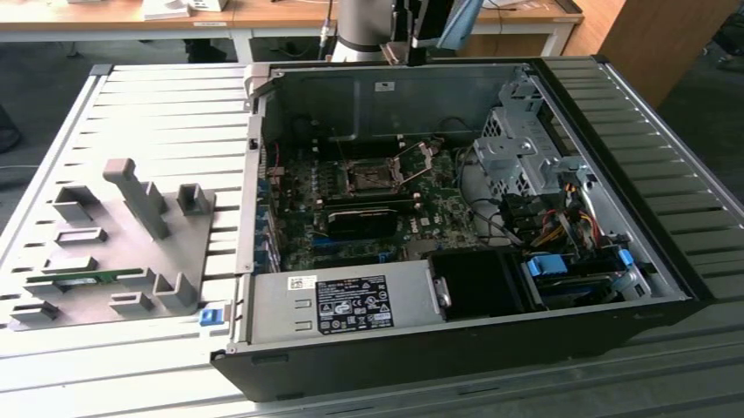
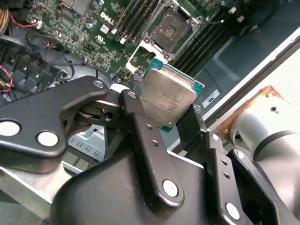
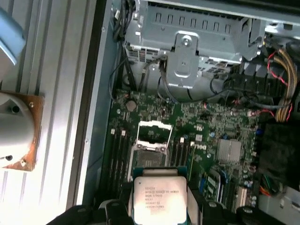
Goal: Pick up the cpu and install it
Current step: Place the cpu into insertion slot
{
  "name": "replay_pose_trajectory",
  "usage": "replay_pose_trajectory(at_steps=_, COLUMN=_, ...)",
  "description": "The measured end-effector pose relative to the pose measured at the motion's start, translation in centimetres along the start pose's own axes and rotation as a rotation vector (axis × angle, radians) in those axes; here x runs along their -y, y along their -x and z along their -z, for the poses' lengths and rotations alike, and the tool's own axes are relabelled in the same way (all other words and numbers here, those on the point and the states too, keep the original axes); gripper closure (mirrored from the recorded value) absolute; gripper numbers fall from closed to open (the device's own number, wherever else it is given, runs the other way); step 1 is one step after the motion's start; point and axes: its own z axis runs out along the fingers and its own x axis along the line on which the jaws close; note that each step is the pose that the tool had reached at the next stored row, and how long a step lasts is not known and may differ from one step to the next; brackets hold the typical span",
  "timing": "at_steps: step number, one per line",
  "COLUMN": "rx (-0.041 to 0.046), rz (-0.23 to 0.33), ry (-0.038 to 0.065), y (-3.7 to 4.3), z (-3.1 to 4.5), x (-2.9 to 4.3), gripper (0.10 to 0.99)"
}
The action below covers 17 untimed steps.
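Item 1: cpu (image 2: pixel 168 98), a small flat square chip with a silvery-grey metal top and a thin green rim. It is pinched by two opposite edges in the hand and held in the air above the motherboard, touching nothing else. In the first wrist view the cpu (image 3: pixel 159 197) hangs just short of the socket.

Item 2: hand (image 2: pixel 164 117), black metal, two-fingered, closed on the cpu; one finger (image 2: pixel 136 117) presses each side. It also appears in the first wrist view (image 3: pixel 159 208).

Item 3: black tower computer case (image 1: pixel 465 357), lying on its side with the panel off, on the grey slatted metal table (image 1: pixel 152 113).

Item 4: green motherboard (image 1: pixel 348 222) inside the case. The square processor socket (image 1: pixel 375 178) is open, its metal frame lifted; it is seen in both wrist views (image 2: pixel 171 28) (image 3: pixel 152 140).

Item 5: silver sheet-metal drive cage (image 1: pixel 517 148), at two o'clock of the socket in the exterior view.

Item 6: silver labelled power-supply box (image 1: pixel 337 305), at six o'clock of the socket.

Item 7: grey plastic fixture plate with upright blocks (image 1: pixel 117 252), at nine o'clock of the case, apart from it. A narrow green circuit strip (image 1: pixel 76 280) lies in it.

Item 8: grey robot arm (image 1: pixel 358 30), at twelve o'clock of the case.
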Motion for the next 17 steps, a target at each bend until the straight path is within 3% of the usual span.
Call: replay_pose_trajectory(at_steps=17, rx=0.0003, rz=-0.017, ry=0.0, y=-0.18, z=-0.33, x=1.41, gripper=0.545)
